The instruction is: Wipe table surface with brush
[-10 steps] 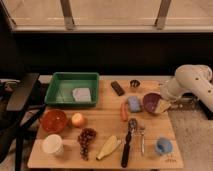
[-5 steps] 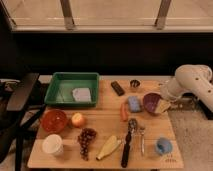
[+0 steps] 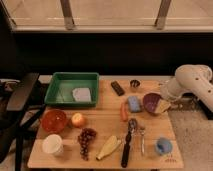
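The light-wood table surface (image 3: 102, 114) fills the middle of the camera view and carries several objects. The brush (image 3: 128, 142) lies on it near the front, black handle toward the front edge, small round greyish head (image 3: 132, 123) pointing back. A thinner silver utensil (image 3: 142, 140) lies just right of it. My white arm (image 3: 192, 82) reaches in from the right edge of the table. My gripper (image 3: 162, 104) is raised beside a purple bowl (image 3: 152, 103), well behind and right of the brush.
A green tray (image 3: 57, 82) with a grey item stands back left. Also on the table: red bowl (image 3: 54, 120), apple (image 3: 77, 120), grapes (image 3: 87, 140), banana (image 3: 108, 148), white cup (image 3: 53, 145), carrot (image 3: 123, 111), blue sponge (image 3: 134, 103), blue cup (image 3: 163, 146), black block (image 3: 117, 88), small tin (image 3: 134, 83). A black chair (image 3: 17, 100) stands left.
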Robot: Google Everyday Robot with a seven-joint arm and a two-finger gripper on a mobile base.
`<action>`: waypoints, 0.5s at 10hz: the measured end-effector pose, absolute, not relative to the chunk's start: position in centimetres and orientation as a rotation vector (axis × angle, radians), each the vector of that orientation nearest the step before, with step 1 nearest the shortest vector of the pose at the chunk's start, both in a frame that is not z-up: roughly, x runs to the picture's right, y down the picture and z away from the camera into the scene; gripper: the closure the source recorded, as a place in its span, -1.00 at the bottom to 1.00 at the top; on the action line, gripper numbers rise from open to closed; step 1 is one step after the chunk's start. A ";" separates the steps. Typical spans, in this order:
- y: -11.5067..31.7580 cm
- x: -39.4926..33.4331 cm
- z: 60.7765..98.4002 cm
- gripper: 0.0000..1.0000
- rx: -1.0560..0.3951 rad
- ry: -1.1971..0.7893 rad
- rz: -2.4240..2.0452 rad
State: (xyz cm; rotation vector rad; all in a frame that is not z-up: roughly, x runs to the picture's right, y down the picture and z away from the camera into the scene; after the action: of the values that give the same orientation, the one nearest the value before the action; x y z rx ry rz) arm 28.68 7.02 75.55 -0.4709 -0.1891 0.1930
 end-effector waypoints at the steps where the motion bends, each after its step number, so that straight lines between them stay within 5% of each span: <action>1: 7.1 28.7 75.5 -0.48 -0.471 -0.189 0.191; 5: 9.0 25.8 75.4 -0.48 -0.492 -0.270 -0.056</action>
State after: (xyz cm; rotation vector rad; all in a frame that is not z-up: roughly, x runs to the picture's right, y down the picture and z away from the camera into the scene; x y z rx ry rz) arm 25.79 8.98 75.41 -0.4922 -0.2696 -0.0559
